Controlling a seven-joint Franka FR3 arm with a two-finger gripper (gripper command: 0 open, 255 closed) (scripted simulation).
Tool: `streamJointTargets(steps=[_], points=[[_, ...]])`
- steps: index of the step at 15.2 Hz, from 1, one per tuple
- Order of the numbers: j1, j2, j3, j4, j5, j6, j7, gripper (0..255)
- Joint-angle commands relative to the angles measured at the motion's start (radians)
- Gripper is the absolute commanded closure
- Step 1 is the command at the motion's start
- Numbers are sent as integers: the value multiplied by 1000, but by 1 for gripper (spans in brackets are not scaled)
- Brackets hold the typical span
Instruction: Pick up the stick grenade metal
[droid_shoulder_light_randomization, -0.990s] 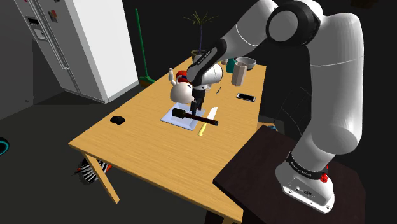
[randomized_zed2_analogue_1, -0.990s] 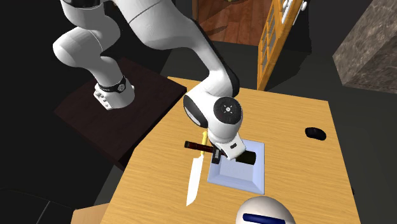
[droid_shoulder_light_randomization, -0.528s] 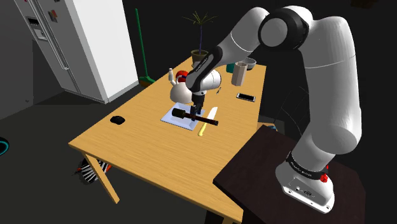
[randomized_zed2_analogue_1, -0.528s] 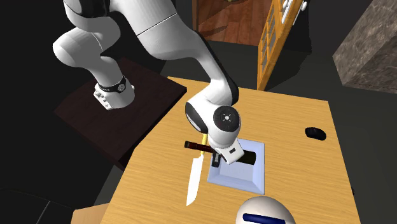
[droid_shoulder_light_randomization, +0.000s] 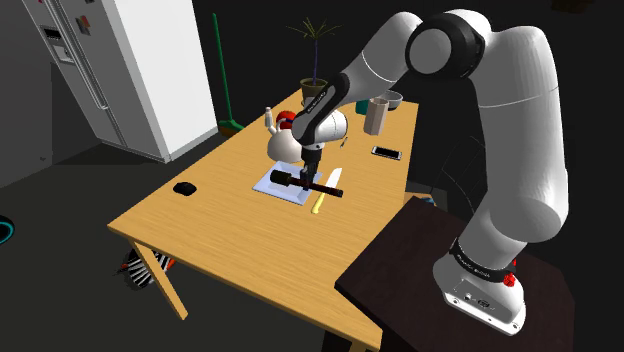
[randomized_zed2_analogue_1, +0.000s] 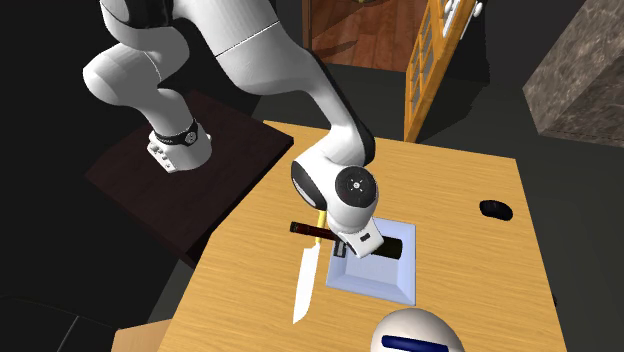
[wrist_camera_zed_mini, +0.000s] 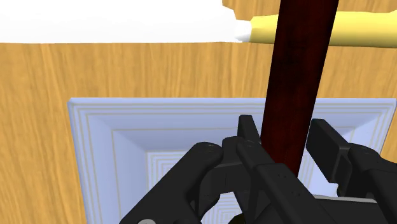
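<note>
- The worktop (droid_shoulder_light_randomization: 220, 225) is seen carrying a pale tray (randomized_zed2_analogue_1: 385, 283) near mid-frame of the shoulder view.
- The stick grenade (randomized_zed2_analogue_1: 310, 230) is laid across that tray, its long axis running left to right in the second exterior view, black head rightward.
- The claw (wrist_camera_zed_mini: 287, 137) is set directly over the dark handle, fingers crossing the axis and seemingly pressed on both sides of it.

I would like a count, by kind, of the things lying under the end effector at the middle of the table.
stick grenade: 1
knife: 1
square tray: 1
Total: 3
</note>
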Motion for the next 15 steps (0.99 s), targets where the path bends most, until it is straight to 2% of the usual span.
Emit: streamJointTargets(steps=[1, 15], points=[[0, 1, 0, 0, 0, 0, 0, 255], [15, -139, -25, -12, -42, -125, 43, 255]])
